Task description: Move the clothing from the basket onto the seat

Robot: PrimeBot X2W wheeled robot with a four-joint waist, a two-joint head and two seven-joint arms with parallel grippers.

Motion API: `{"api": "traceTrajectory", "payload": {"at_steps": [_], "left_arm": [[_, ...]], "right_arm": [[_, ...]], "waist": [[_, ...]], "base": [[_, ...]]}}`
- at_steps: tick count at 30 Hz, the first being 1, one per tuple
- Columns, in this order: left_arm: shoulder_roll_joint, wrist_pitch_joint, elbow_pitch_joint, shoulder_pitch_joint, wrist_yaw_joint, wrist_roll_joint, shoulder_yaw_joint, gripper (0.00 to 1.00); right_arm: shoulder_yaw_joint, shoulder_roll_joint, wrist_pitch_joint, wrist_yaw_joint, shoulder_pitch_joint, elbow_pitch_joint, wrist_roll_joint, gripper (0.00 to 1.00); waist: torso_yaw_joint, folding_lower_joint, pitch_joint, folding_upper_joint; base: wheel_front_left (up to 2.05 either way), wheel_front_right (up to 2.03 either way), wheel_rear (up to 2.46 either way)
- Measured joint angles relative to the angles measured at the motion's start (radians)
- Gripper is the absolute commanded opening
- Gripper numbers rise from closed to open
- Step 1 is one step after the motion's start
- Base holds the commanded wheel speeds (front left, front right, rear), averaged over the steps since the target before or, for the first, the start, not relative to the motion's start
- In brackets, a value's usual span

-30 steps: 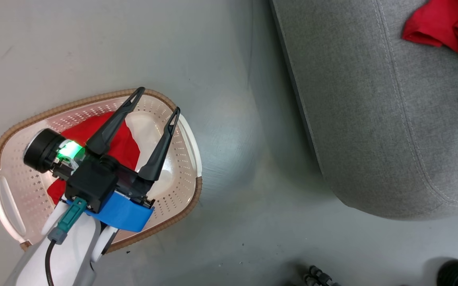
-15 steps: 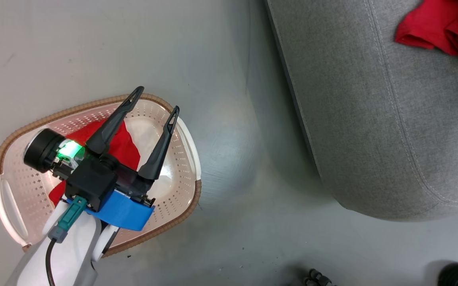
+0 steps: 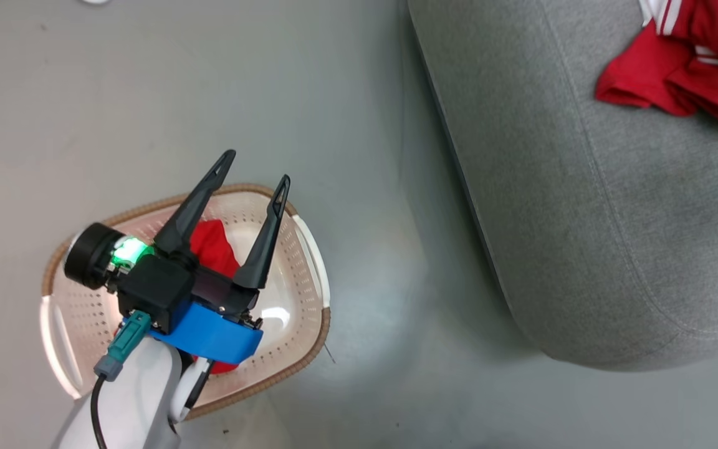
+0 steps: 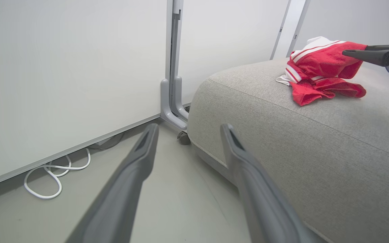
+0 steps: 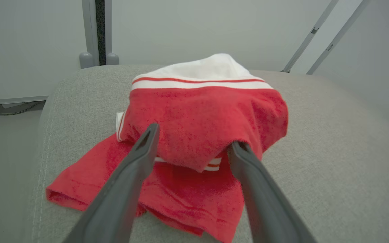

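seat: grey woven upholstery cloth, matt, slightly coarse, with stitched seams
clothing: soft red cloth with a fuzzy nap; white ribbed trim
basket: cream plastic, perforated, glossy where light strikes it
rim: brown, woven-look texture
left gripper: dark matt plastic fingers, smooth blue plastic collar
floor: smooth grey, faint sheen
wall panel: smooth, matt white
cable: smooth white sheath

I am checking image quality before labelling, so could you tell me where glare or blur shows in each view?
Head view: white glare inside the basket, green glow beside the left end effector. Left wrist view: its fingers soft, the seat sharp. Right wrist view: clothing crisp, fingers of the right end effector blurred.
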Motion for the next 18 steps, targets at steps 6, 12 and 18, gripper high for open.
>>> {"api": "traceTrajectory", "payload": {"at_steps": [6, 12, 18], "left_arm": [[-0.056, 0.000, 0.043, 0.056, 0.000, -0.017, 0.031, 1.00], [-0.107, 0.000, 0.100, 0.122, 0.000, -0.041, 0.079, 1.00], [-0.145, 0.000, 0.144, 0.193, 0.000, -0.062, 0.113, 1.00]], "right_arm": [[0.020, 0.020, 0.000, 0.000, 0.128, -0.084, -0.010, 1.00], [0.038, 0.066, 0.000, 0.000, 0.295, -0.238, -0.013, 1.00], [0.080, 0.116, 0.002, 0.000, 0.450, -0.360, -0.014, 1.00]], "waist": [[0.020, -0.0001, -0.102, 0.0000], [0.045, -0.0002, -0.222, 0.0000], [0.083, -0.0003, -0.340, 0.0000]], "base": [[0.00, 0.00, 0.00], [0.00, 0.00, 0.00], [0.00, 0.00, 0.00]]}}
